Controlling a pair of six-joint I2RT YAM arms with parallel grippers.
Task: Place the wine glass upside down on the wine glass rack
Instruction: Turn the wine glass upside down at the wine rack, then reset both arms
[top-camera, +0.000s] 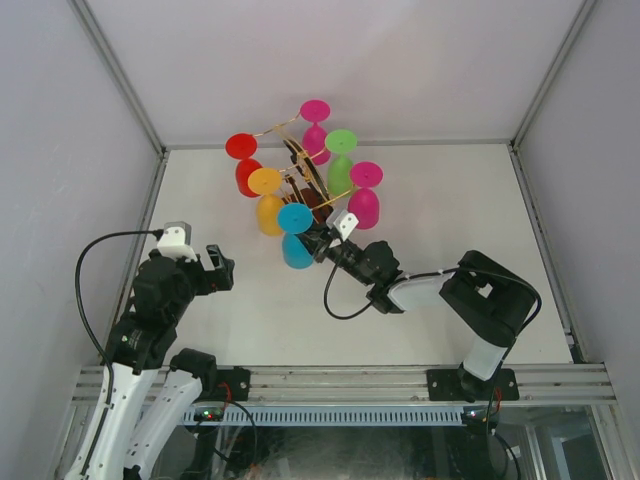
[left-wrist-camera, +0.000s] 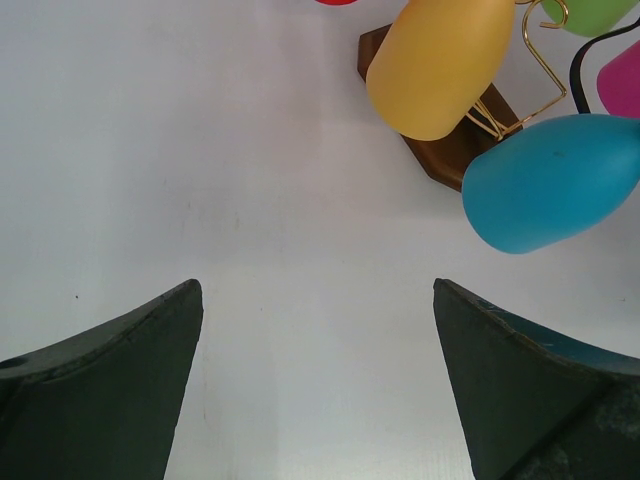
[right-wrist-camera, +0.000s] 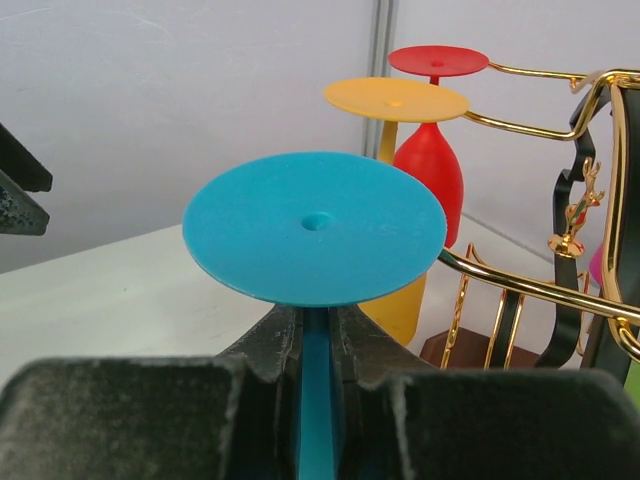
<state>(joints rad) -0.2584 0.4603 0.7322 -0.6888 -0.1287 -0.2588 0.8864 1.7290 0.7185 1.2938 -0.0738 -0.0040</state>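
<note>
one pincer (right-wrist-camera: 318, 335) tight on wine glass (right-wrist-camera: 315, 228)

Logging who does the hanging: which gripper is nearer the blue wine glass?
Right. The right gripper is shut on the stem of the blue wine glass, just under its foot. The left gripper is open, apart from the glass on the left arm's side, touching nothing.

White table (top-camera: 450, 220), grey walls (top-camera: 350, 60) — metal rail (top-camera: 340, 381) along near edge
</note>
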